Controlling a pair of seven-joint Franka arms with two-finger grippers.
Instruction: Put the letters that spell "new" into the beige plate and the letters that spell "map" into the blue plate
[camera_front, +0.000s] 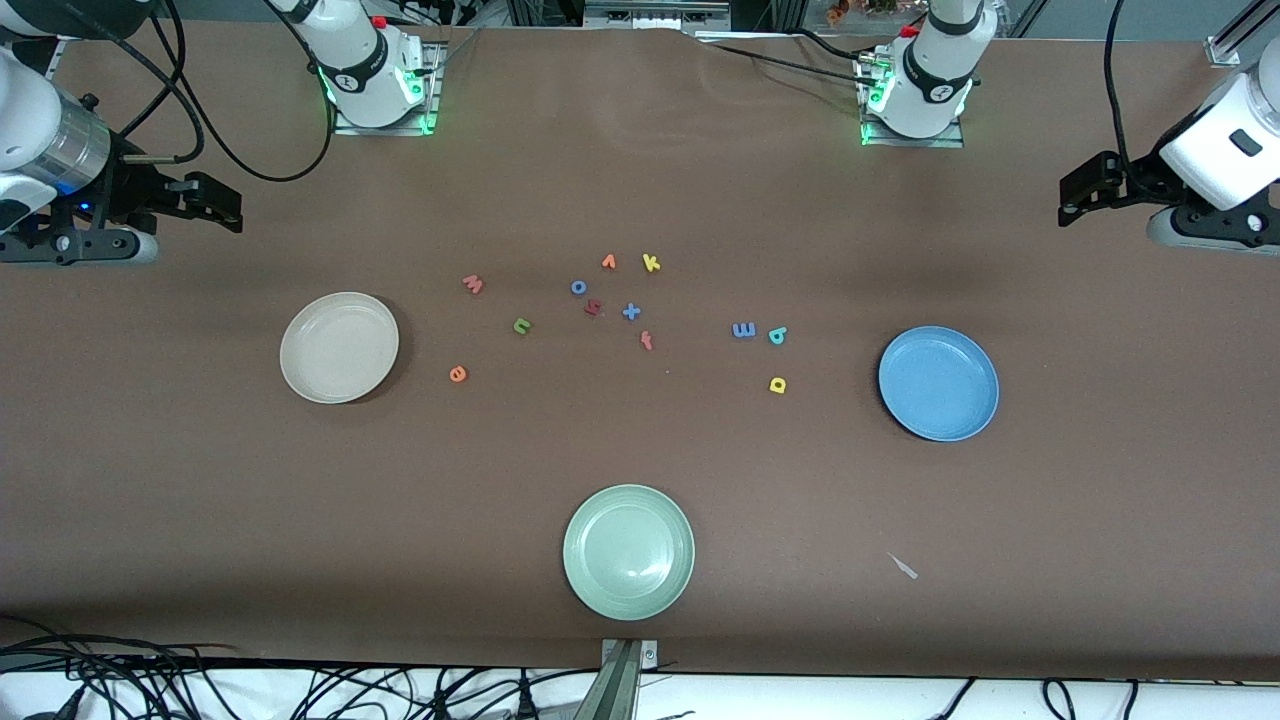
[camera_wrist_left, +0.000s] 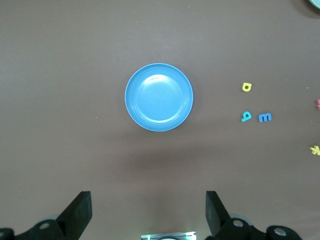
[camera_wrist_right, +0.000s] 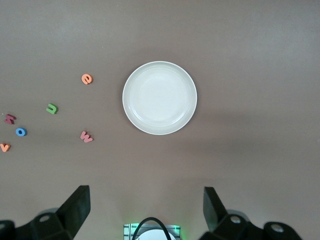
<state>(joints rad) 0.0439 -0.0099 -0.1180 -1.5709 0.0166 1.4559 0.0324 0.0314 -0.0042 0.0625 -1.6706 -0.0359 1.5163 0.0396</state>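
Observation:
The beige plate (camera_front: 339, 347) (camera_wrist_right: 160, 98) lies toward the right arm's end of the table. Beside it are the pinkish-red w (camera_front: 473, 285) (camera_wrist_right: 86, 136), green n (camera_front: 522, 325) (camera_wrist_right: 52, 108) and orange e (camera_front: 458, 374) (camera_wrist_right: 87, 78). The blue plate (camera_front: 938, 383) (camera_wrist_left: 159, 97) lies toward the left arm's end, with the blue m (camera_front: 744, 330) (camera_wrist_left: 265, 117), teal p (camera_front: 778, 335) (camera_wrist_left: 246, 116) and yellow a (camera_front: 778, 384) (camera_wrist_left: 247, 87) beside it. My right gripper (camera_front: 215, 203) (camera_wrist_right: 146, 207) and left gripper (camera_front: 1085, 190) (camera_wrist_left: 148, 210) hang open and hold nothing, each high at its own table end.
Between the two letter groups lie an orange v (camera_front: 608, 262), yellow k (camera_front: 651, 263), blue o (camera_front: 578, 287), dark red letter (camera_front: 594, 307), blue x (camera_front: 631, 311) and red f (camera_front: 647, 340). A pale green plate (camera_front: 628, 551) sits nearest the front camera. A white scrap (camera_front: 903, 566) lies beside it.

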